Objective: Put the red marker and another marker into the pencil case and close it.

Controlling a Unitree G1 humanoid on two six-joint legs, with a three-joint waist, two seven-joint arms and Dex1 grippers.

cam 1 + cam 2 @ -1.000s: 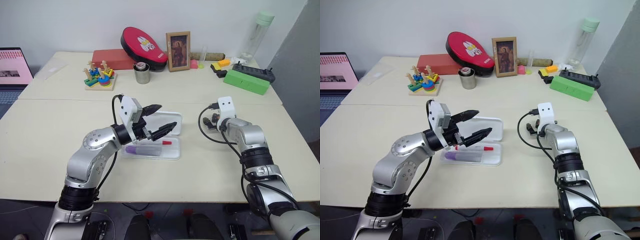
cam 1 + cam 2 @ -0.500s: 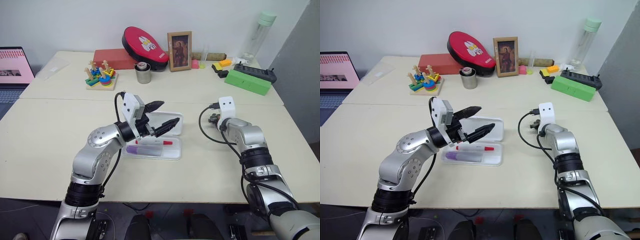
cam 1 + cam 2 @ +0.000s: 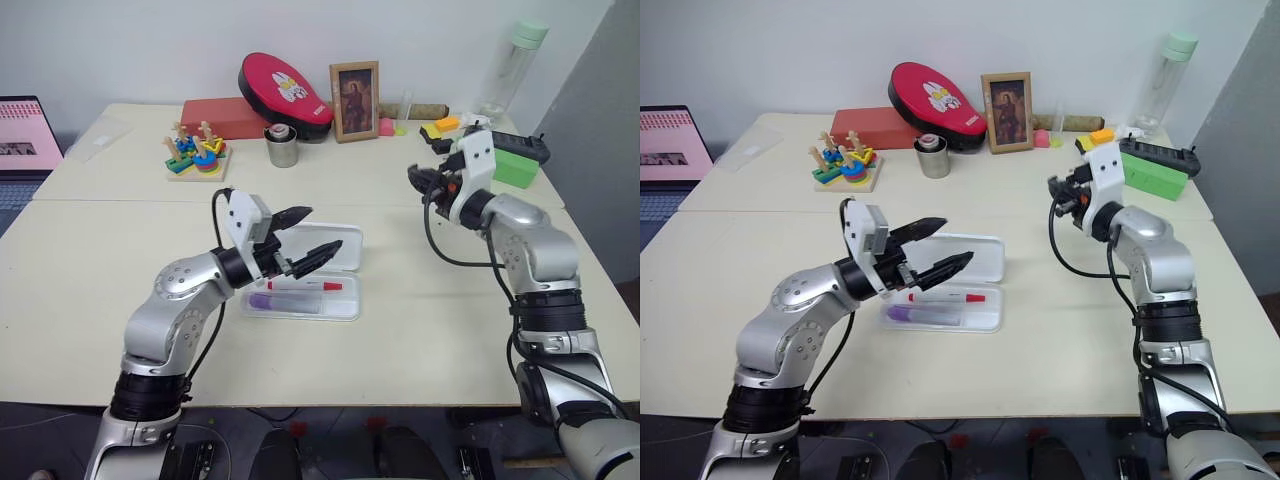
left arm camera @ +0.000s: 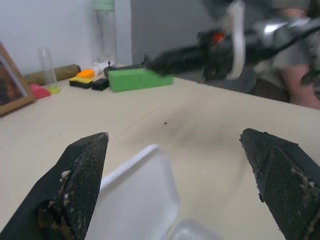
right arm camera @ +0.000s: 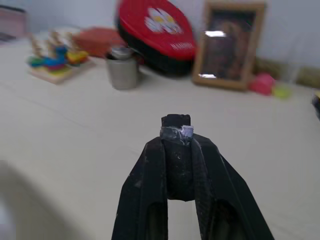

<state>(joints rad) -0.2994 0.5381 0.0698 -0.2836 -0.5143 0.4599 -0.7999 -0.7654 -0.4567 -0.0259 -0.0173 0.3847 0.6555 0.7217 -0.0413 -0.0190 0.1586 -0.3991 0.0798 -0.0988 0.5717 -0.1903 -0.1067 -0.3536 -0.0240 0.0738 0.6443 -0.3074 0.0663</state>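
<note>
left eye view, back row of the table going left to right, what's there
Wooden stacking toy → red box → metal cup → framed picture → green box

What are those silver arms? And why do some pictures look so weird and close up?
They belong to a robot with two arms, and each ends in a gripper: two black fingers that pinch like tongs. The two wide pictures come from cameras in its head, looking down at a table. The two close pictures come from little cameras on its wrists, so you see the fingers from behind. On the table lies an open white case with a red marker and a purple marker inside. The left gripper hangs open over the case. The right gripper is raised and pinches a small dark thing; I can't tell what it is.
</note>
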